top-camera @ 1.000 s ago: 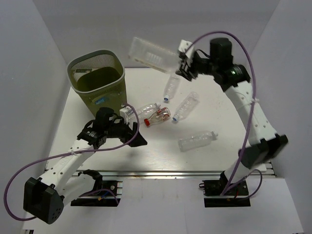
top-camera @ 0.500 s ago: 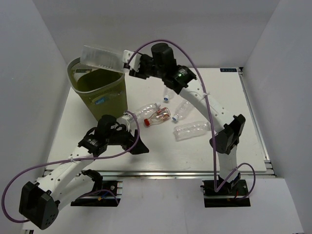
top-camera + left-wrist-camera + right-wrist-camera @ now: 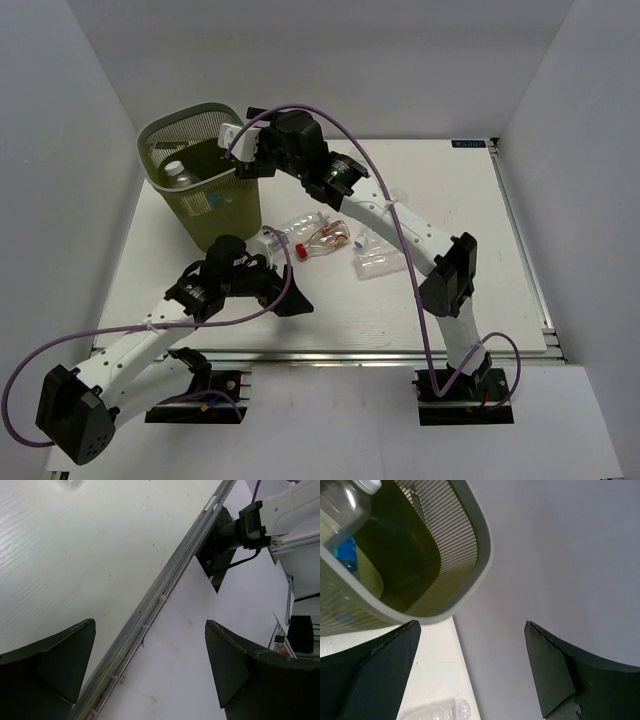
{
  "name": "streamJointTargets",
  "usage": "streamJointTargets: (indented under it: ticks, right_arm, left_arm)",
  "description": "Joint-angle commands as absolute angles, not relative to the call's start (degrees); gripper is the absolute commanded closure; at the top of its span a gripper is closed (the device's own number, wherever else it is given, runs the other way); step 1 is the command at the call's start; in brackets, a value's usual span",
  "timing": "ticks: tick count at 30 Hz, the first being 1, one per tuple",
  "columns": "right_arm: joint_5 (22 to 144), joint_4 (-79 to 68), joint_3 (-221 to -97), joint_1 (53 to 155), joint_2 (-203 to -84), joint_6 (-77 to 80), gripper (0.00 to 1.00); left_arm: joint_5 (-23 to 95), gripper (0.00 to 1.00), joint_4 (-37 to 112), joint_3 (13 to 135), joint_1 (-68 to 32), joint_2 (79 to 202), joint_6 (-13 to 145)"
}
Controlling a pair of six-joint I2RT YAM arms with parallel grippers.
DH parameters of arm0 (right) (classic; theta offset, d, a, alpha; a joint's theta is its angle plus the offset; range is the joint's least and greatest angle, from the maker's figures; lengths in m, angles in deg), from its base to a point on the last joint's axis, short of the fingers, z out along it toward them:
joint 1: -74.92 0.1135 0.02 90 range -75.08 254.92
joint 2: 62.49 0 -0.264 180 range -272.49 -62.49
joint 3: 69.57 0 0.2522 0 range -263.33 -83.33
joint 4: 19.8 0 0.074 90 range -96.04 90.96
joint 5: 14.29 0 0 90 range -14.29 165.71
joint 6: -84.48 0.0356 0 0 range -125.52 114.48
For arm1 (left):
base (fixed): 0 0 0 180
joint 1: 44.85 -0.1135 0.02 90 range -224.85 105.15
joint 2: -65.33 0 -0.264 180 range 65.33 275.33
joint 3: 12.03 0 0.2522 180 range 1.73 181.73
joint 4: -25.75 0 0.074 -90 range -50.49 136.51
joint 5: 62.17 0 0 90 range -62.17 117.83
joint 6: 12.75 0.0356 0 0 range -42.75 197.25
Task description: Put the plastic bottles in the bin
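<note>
The right gripper (image 3: 243,150) hung spread and empty over the three-o'clock rim of the bin (image 3: 224,203), with one bottle (image 3: 176,172) inside. Other bottles (image 3: 318,232) lay on the table (image 3: 470,220), toward the bin's four o'clock. The left gripper (image 3: 290,292) gaped empty.

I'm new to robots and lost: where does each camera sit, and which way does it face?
Top camera: above and behind the robot, looking down on the table; left arm and right arm show.
Left wrist camera: on the left arm, facing the table's near edge and the right arm's base; open left gripper frames it.
Right wrist camera: at the bin rim, looking into it at a bottle; open right gripper frames it.
Shared: top and right wrist views both show the bin and that bottle.
</note>
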State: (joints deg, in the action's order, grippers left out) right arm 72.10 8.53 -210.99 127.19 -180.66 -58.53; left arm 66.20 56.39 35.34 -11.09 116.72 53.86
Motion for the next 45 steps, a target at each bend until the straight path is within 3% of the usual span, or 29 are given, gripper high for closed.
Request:
streamJointTargets:
  ticks: [1,4,5,7,9,10,13,14,15,16,19,23,28,38,42,43,45]
  right_arm:
    - [66.05,2.67,-212.80,127.39,-179.22,-59.05,0.10]
    - [63.59,3.80,-212.10,126.17,-174.92,-54.58,0.10]
    - [62.28,5.02,-210.18,124.94,-173.86,-53.17,0.19]
    - [62.35,10.82,-207.46,122.04,-168.60,-46.35,0.45]
    - [63.14,16.19,-201.65,118.09,-163.50,-42.45,1.00]
    - [64.28,17.07,-196.33,115.29,-158.08,-39.56,1.00]
    - [67.78,22.34,-185.48,107.12,-150.69,-35.41,1.00]
    - [68.76,24.87,-184.07,103.00,-149.43,-33.75,0.91]
    - [69.73,28.03,-180.66,101.04,-148.46,-32.08,0.75]
    - [73.13,31.89,-179.93,97.20,-147.23,-31.19,0.42]
    - [80.51,39.45,-175.37,89.71,-145.21,-28.46,0.28]
    - [92.89,40.72,-162.45,86.00,-138.35,-29.60,0.24]
    - [99.17,41.60,-153.05,84.68,-129.22,-30.04,0.24]
    - [106.03,45.19,-147.50,83.80,-125.60,-35.29,0.24]
    - [110.16,50.19,-146.88,83.88,-124.54,-42.51,0.24]
    - [110.25,50.73,-146.88,83.71,-124.02,-47.39,0.24]
    - [110.08,52.22,-146.09,83.62,-122.70,-51.72,0.22]
  left_arm:
    - [65.71,0.00,51.82,39.17,-9.00,119.19,53.17]
    - [65.10,0.00,49.97,43.29,-6.28,126.11,55.53]
    - [63.96,0.00,49.97,46.44,-5.48,128.41,56.68]
    - [60.38,0.00,51.80,52.40,-2.77,135.59,61.31]
    - [50.66,0.00,56.00,56.91,-1.26,139.92,64.14]
    - [47.03,0.00,57.34,61.10,-1.26,141.86,66.25]
    - [34.82,0.00,61.20,67.53,-0.03,149.16,69.07]
    - [32.69,0.00,62.35,69.04,-0.02,151.09,71.78]
    - [30.66,0.00,63.49,70.45,-0.02,153.11,73.20]
    - [28.55,0.00,65.94,73.33,-0.02,157.31,74.60]
    - [22.85,0.00,68.07,77.65,-0.02,162.69,77.08]
    - [18.00,0.00,65.88,79.51,-0.02,167.62,77.69]
    - [12.46,0.00,67.64,83.91,-0.02,175.27,78.75]
    - [11.82,0.02,69.74,87.87,-0.02,184.68,78.66]
    - [15.16,0.26,70.97,88.39,-0.02,185.91,77.52]
    - [16.39,0.40,70.97,87.87,-0.02,184.08,77.52]
    - [17.63,0.53,70.45,87.34,1.20,181.27,76.99]
